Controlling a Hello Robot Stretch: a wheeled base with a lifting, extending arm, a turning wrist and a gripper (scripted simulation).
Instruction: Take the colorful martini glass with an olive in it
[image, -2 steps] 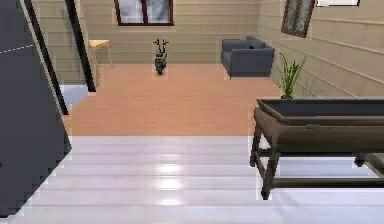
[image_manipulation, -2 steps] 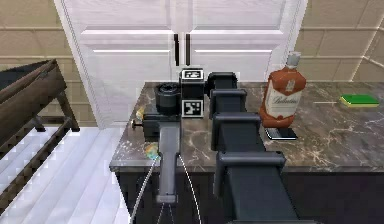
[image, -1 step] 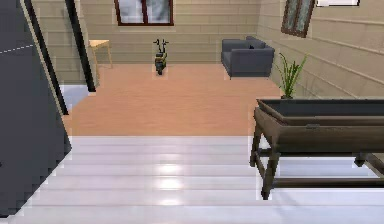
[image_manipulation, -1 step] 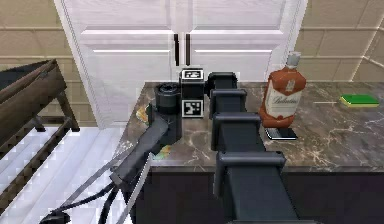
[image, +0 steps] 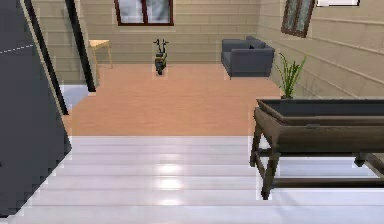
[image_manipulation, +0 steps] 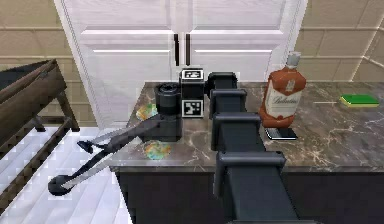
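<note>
A small colourful glassy thing (image_manipulation: 154, 151), taken for the martini glass, was noted at the tabletop's (image_manipulation: 330, 130) near left edge, by the fingers (image_manipulation: 128, 133). Nothing was held. It was judged light, slippery and fragile, best taken by the stem.

Even, bright light is filling both views; white glare is streaking the pale glossy plank floor (image: 168, 172) near its middle.

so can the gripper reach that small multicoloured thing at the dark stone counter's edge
Likely yes: the small multicoloured thing sits right by the gripper, nothing between them; the amber bottle stands aside.
</note>
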